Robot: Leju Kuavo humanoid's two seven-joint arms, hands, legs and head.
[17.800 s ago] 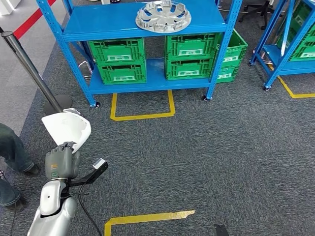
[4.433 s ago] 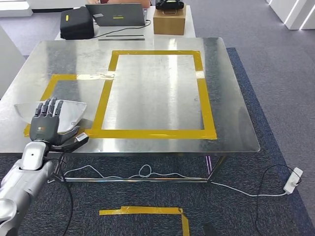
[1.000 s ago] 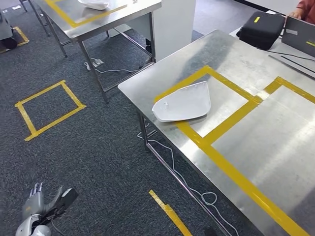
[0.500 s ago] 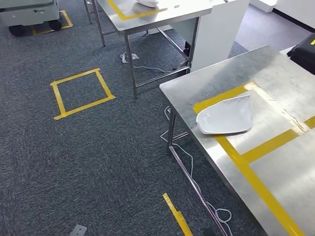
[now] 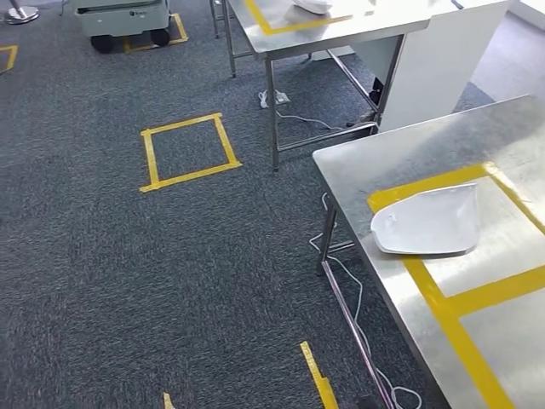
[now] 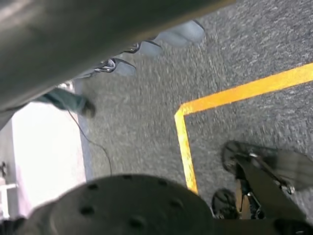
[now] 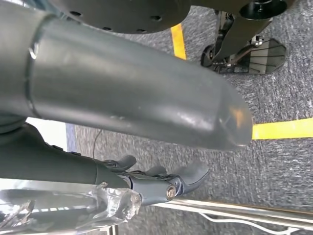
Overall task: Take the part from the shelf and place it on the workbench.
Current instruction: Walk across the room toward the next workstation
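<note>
Camera has swung left since a second ago; the white curved plastic part [image 5: 426,223] stays flat on the steel workbench [image 5: 360,166], partly over the yellow tape (placement looks done). Left hand [image 6: 147,46] and right hand [image 7: 162,178] hang over carpet holding nothing, fingers loosely apart.

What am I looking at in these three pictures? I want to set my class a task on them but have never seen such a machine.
It is a wheeled humanoid robot with two arms and hands. The wide picture is taken from its head, looking down: a white part lies on the steel workbench, partly over yellow tape. The other two pictures come from cameras at its wrists, pointing at the grey carpet. The left hand and right hand hang by its sides with dark fingers extended, holding nothing.
</note>
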